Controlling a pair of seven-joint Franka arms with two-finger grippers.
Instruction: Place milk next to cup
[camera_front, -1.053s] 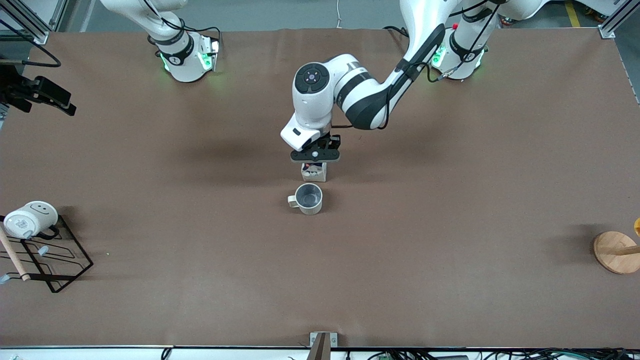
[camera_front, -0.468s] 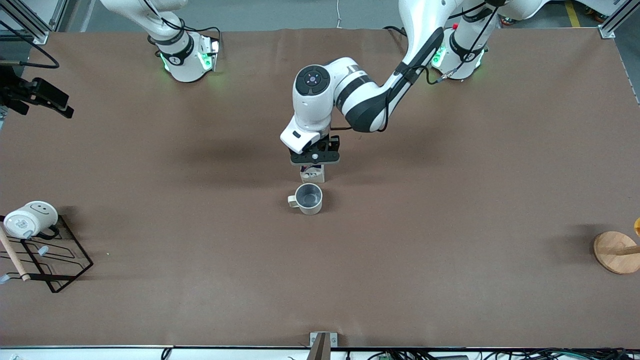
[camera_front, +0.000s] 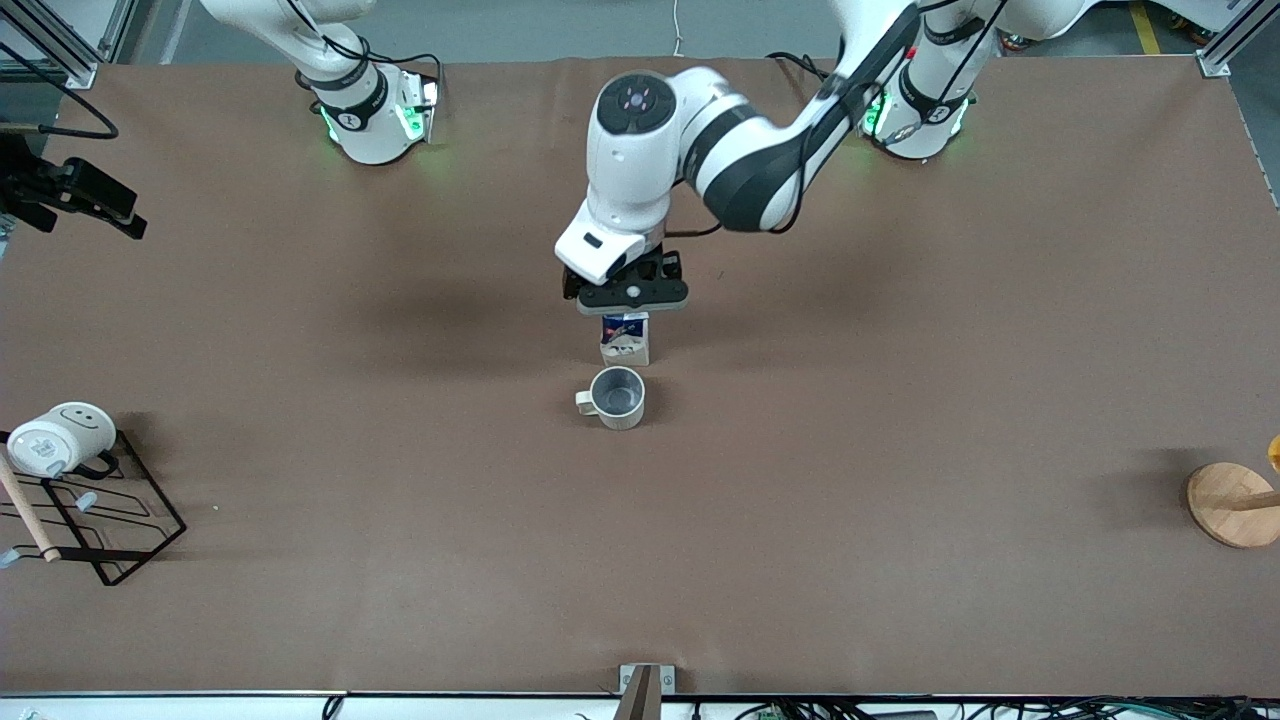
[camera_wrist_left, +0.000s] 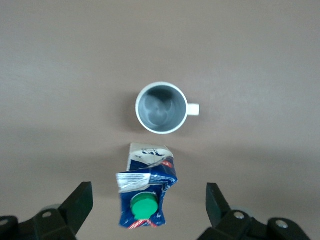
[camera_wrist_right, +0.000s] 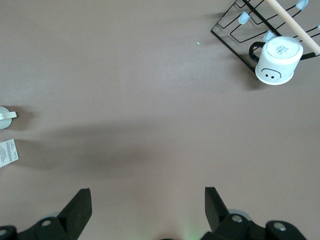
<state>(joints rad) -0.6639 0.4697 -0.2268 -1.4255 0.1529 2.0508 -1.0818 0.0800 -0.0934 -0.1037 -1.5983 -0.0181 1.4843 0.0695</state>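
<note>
The milk (camera_front: 625, 340), a small carton with a dark blue top, green cap and beige base, stands upright on the table. It is just beside the cup (camera_front: 617, 397), on the side farther from the front camera. The cup is a grey-beige mug, upright and empty. My left gripper (camera_front: 630, 297) hangs open straight above the milk and holds nothing. In the left wrist view the milk (camera_wrist_left: 145, 195) sits between the spread fingers of the left gripper (camera_wrist_left: 148, 205), with the cup (camera_wrist_left: 161, 107) close by. My right gripper (camera_front: 90, 195) waits open and high over the right arm's end of the table, and its wrist view (camera_wrist_right: 148, 202) shows it empty.
A white smiley-face mug (camera_front: 62, 437) lies on a black wire rack (camera_front: 120, 540) with a wooden rod at the right arm's end. It also shows in the right wrist view (camera_wrist_right: 277, 60). A round wooden stand (camera_front: 1230, 505) sits at the left arm's end.
The left gripper has risen off the milk and now hangs above it. The milk stays standing beside the cup. The right arm has hardly moved.
</note>
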